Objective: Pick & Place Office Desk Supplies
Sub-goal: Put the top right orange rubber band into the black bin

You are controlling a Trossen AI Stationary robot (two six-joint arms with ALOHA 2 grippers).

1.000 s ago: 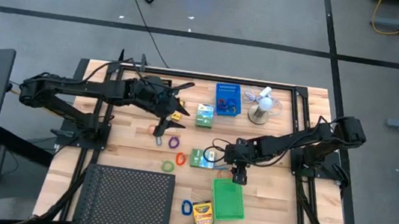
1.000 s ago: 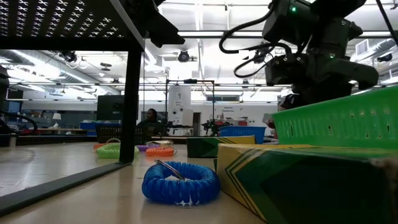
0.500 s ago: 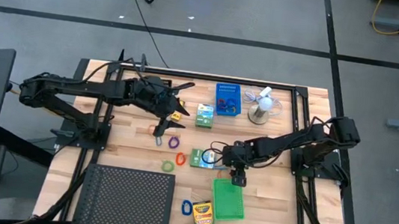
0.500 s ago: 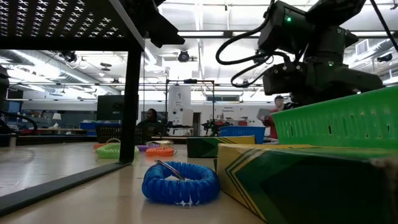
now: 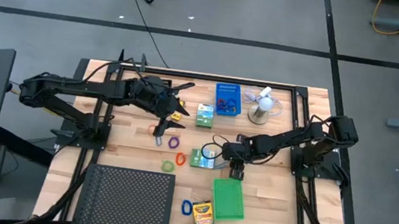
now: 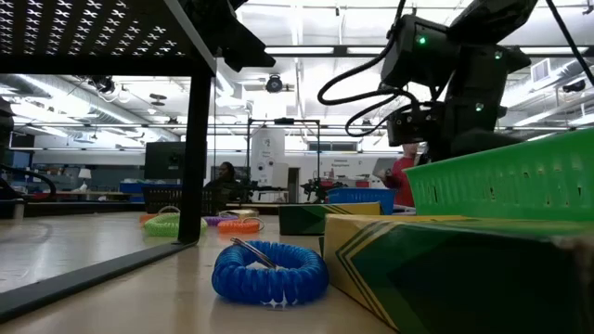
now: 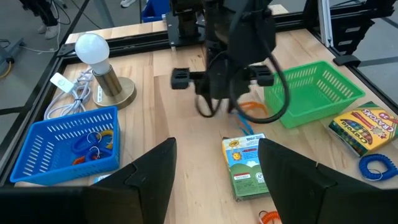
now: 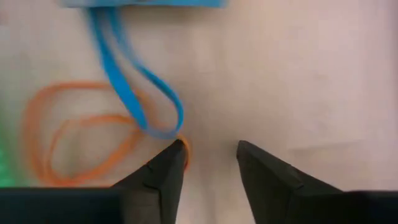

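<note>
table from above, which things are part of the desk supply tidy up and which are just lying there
Job:
- green bin
- blue bin
- crayon box
- green-white boxes
- coloured band loops: blue, green, orange, purple

Lying about:
- white mini lamp
- black mesh tray

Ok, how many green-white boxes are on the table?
2. One box lies just left of the blue bin; the other box is mid-table, up and left of the green bin. The arms could be hiding more.
</note>
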